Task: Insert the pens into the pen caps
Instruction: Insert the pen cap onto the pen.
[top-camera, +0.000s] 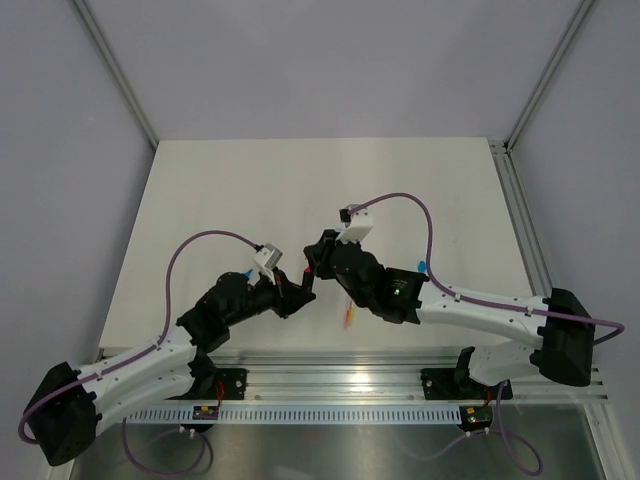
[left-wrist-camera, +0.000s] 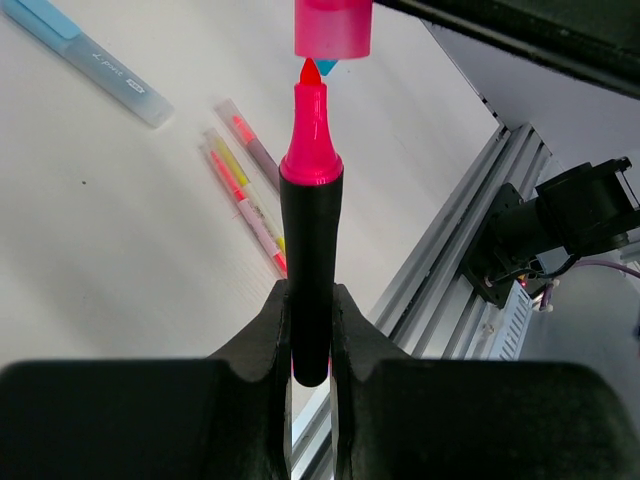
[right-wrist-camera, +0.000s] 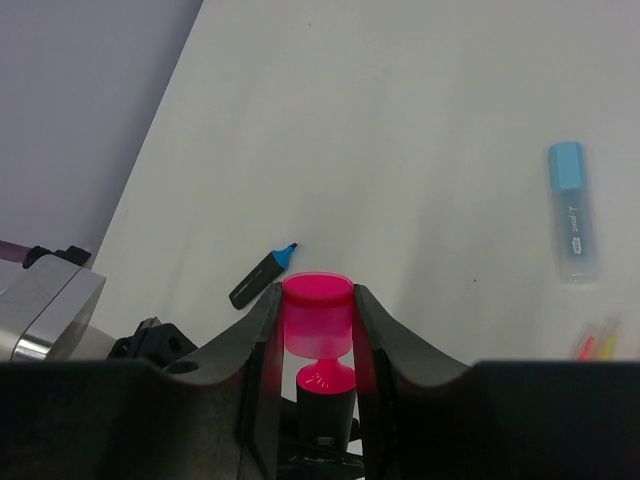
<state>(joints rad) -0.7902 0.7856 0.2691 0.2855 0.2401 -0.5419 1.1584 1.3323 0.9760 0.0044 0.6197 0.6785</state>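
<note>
Left gripper (left-wrist-camera: 310, 305) is clamped on the black barrel of the pink pen (left-wrist-camera: 310, 230), low down near its tail. Right gripper (right-wrist-camera: 318, 298) is pinching the pink cap (right-wrist-camera: 318, 312) across its sides.

What your next move turns on: in the left wrist view the pen's long axis runs 6 to 12 o'clock, tip up, and the cap sits at 12 o'clock from the tip, just beyond it. The tip is not yet inside. The cap's middle looks a hair toward 1 o'clock of the pen line, so I'd nudge that out before pushing along the axis. Each arm holds one half, so neither is nearer.

The left wrist view gives you the gap and the sideways offset. The right wrist view looks down the cap instead: the pen's pink collar peeks out at 6 o'clock below it, roughly in line, but you can't read the gap there. In the top view the hands meet mid-table with the pen's black barrel showing between them.

Lying on the table (right-wrist-camera: 420, 120): blue-tipped black pen (right-wrist-camera: 262, 278), pale-blue pen (right-wrist-camera: 573, 210), thin sticks (left-wrist-camera: 245, 190).
</note>
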